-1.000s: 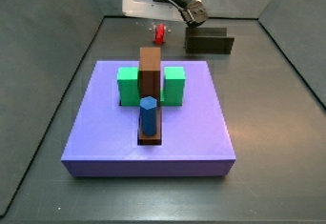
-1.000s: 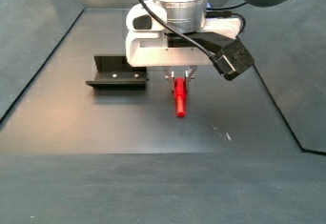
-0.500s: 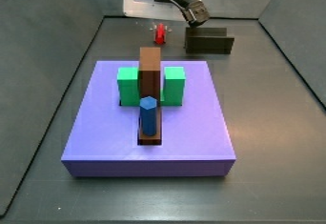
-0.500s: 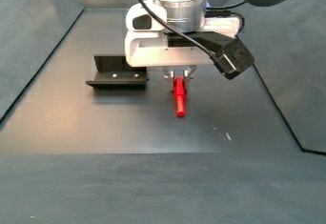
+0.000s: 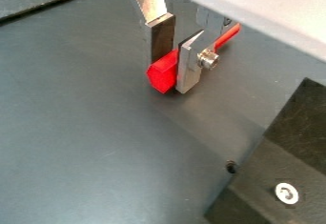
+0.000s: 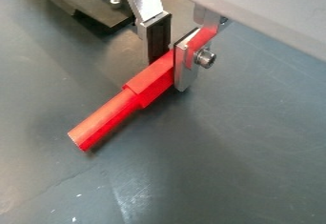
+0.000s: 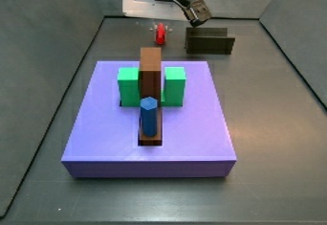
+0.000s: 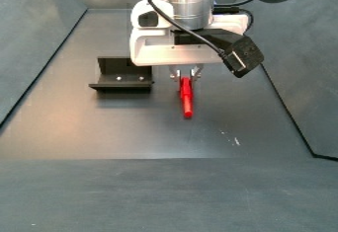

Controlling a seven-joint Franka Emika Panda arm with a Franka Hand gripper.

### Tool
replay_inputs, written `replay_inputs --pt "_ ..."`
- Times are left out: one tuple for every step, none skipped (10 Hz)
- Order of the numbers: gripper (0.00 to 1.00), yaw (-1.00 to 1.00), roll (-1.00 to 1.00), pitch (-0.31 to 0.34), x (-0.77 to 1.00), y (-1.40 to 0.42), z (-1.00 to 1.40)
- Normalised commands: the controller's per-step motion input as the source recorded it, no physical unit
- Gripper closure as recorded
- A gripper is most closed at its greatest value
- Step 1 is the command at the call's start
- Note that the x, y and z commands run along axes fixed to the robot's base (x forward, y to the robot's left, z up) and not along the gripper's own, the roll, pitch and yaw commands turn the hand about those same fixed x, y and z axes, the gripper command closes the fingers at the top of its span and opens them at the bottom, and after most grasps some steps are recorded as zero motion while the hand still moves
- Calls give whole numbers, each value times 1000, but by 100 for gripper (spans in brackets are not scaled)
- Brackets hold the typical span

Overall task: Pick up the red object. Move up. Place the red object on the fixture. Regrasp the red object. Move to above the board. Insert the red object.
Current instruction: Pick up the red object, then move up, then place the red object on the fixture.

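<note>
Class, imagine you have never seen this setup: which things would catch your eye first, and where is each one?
First, the bright red peg lying on the dark floor, one end between the hand's silver fingers near the back wall. Next, the big purple board in the foreground, carrying green blocks, a brown bar and a blue hexagonal peg. The dark fixture stands on the floor beside the hand.

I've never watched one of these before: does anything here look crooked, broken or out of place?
Nothing stands out. The gripper has its fingers on either side of one end of the red stick, near the fixture. On the board, the blocks, bar and blue peg sit straight.
</note>
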Motion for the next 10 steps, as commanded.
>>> replay_inputs --pt "100 0 0 0 0 0 0" --pt "100 0 0 0 0 0 0" --pt "100 0 0 0 0 0 0" --pt "100 0 0 0 0 0 833" --pt "100 52 19 5 67 68 721" --pt "100 47 33 28 53 59 475" --pt "100 0 0 0 0 -29 0" --pt "100 -14 -271 117 74 0 31" --pt "100 -11 -769 426 511 -166 629" --pt "100 -151 -903 480 683 -323 489"
